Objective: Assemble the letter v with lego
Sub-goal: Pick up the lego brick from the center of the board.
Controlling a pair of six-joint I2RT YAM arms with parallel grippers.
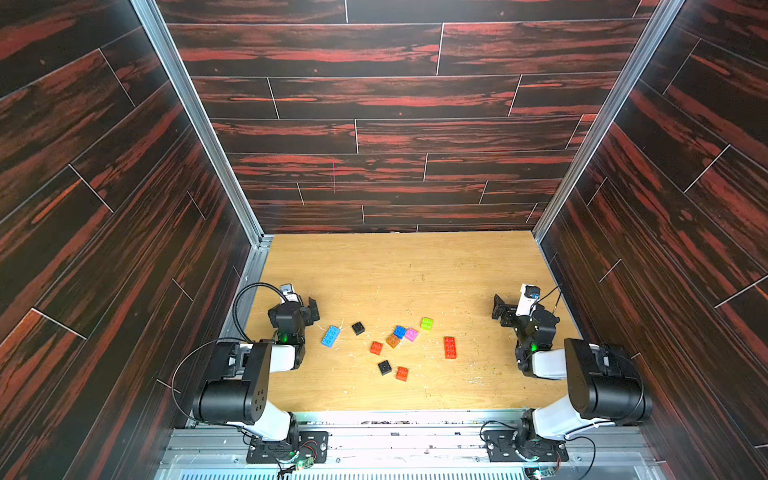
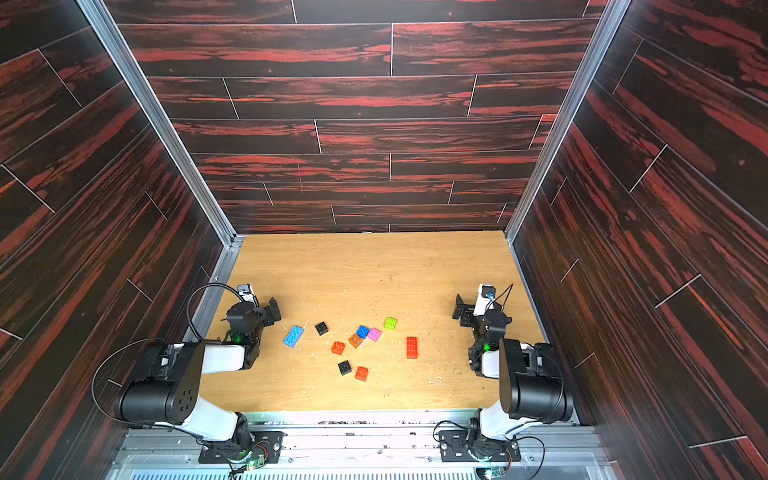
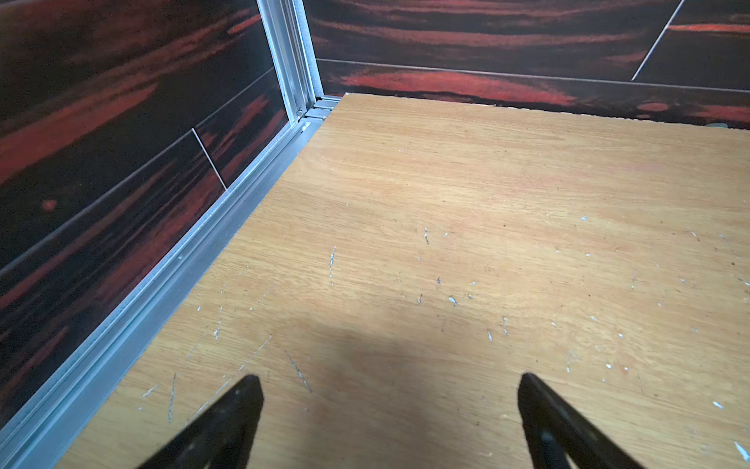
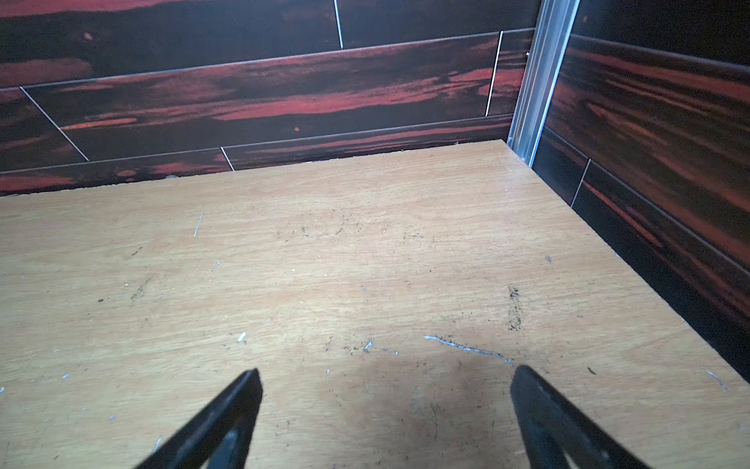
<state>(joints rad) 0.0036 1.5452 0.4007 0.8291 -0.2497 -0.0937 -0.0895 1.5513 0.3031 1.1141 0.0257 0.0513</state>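
Ten lego bricks lie loose on the wooden table (image 1: 374, 270), none joined, as seen in a top view. The long light-blue brick (image 1: 331, 336) sits nearest the left gripper (image 1: 312, 309), its long axis slanted and its far end leaning toward the right side. The long red brick (image 1: 449, 347) lies well apart from it, at the right of the scatter, with its long axis running almost straight from the front edge toward the back wall.

Between them, a black square brick (image 1: 358, 328) lies near the light-blue one. A blue square brick (image 1: 400, 331), a pink square brick (image 1: 411, 334) and an orange square brick (image 1: 393, 340) huddle just beside one another. A green square brick (image 1: 427, 323) lies slightly farther back, and a small red brick (image 1: 376, 348) lies left of the orange one. Closer to the front, a second black brick (image 1: 385, 367) and a second small red brick (image 1: 402, 373) sit side by side.

The right gripper (image 1: 498, 309) hangs well clear of the bricks. In the wrist views both claws stand wide apart over bare wood, holding nothing.
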